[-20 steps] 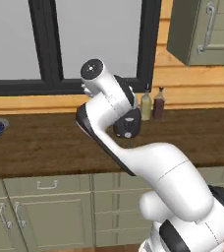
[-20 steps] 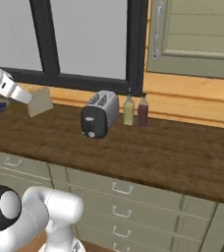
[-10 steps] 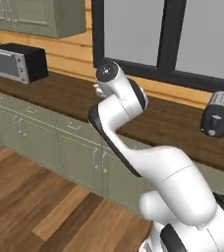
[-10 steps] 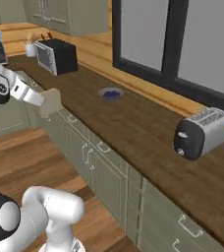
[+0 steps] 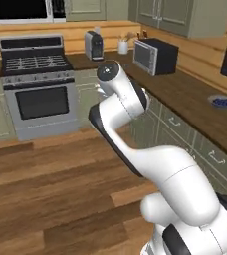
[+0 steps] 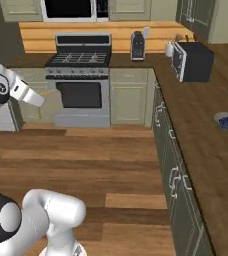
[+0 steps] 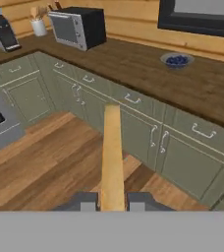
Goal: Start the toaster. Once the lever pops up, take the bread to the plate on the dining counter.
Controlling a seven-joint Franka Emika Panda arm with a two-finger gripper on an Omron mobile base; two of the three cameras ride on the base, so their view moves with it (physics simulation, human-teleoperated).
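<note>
Bread (image 7: 112,157), a flat tan slice seen edge-on, stands clamped between the two dark fingertips of the hand (image 7: 112,201), above the wooden plank floor (image 7: 45,162). In the right base view the white arm reaches out at the left edge, the slice (image 6: 49,95) held before the steel oven range (image 6: 81,75). To the right runs the dark wood worktop (image 7: 148,69), carrying a black microwave (image 7: 79,27) and a small bowl of blue berries (image 7: 177,60).

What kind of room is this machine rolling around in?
A home kitchen, rendered in simulation. A gas stove with an oven door stands against the back wall, a black toaster oven sits on a dark wood worktop over olive cabinets, and the gripper carries a slice of bread.
</note>
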